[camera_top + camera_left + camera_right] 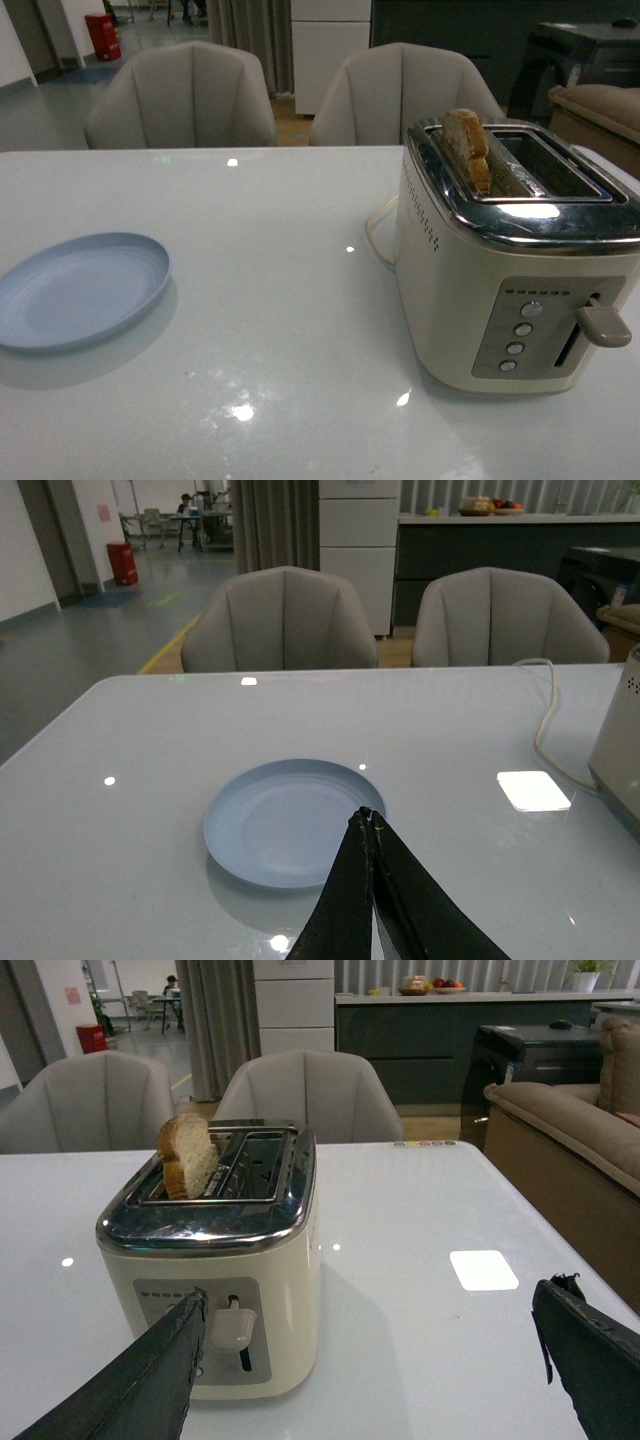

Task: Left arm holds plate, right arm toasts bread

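Front view: the plate (80, 290) lies empty on the bench (280, 330) at 9 o'clock, cut off at the frame edge. The toaster (510, 260) stands at 3 o'clock, with the bread (467, 148) upright in its left slot. Neither tool appears here.

Left wrist view: my left tool (366, 818) is pressed together over the plate's near rim; it is not touching the plate.

Right wrist view: my right tool (370, 1320) is spread wide, empty, its fingers (160, 1365) in front of the toaster's lever (233, 1328).

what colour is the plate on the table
Plain pale blue plate, no pattern; clearest in the left wrist view.
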Controlling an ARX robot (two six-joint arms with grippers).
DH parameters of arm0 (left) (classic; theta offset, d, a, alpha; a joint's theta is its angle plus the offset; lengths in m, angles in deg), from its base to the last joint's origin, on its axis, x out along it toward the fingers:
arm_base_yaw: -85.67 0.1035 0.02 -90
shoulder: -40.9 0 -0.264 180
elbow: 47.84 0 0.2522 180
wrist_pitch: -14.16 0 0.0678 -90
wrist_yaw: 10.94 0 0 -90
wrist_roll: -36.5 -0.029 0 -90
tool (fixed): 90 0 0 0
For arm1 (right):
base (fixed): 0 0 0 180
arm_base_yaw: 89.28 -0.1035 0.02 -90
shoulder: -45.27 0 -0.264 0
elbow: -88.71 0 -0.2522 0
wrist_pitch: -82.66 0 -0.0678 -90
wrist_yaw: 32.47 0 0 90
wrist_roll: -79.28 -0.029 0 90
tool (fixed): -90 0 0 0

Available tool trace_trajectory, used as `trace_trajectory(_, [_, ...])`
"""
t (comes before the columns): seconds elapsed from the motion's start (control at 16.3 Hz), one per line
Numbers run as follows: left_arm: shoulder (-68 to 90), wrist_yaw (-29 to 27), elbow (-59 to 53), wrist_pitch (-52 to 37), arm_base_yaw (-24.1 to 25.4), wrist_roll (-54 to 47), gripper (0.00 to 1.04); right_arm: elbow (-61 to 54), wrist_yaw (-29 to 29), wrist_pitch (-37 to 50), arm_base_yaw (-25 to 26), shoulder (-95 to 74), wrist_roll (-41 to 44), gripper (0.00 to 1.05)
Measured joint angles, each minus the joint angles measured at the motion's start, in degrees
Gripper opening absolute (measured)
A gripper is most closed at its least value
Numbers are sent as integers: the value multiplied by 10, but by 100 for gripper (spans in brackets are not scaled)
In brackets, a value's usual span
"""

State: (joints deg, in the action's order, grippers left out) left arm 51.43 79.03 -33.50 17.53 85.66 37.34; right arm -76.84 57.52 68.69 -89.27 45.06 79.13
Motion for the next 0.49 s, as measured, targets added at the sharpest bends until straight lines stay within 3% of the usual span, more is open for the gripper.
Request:
trace_trajectory(0.06, [-6, 0, 0, 3, 0, 0, 2, 0, 0, 0, 0, 0, 0, 98])
trace_trajectory(0.18, [-93, 0, 0, 112, 0, 0, 2, 0, 0, 0, 0, 0, 0, 98])
trace_trajectory(0.49, [-101, 0, 0, 105, 0, 0, 2, 0, 0, 0, 0, 0, 0, 98])
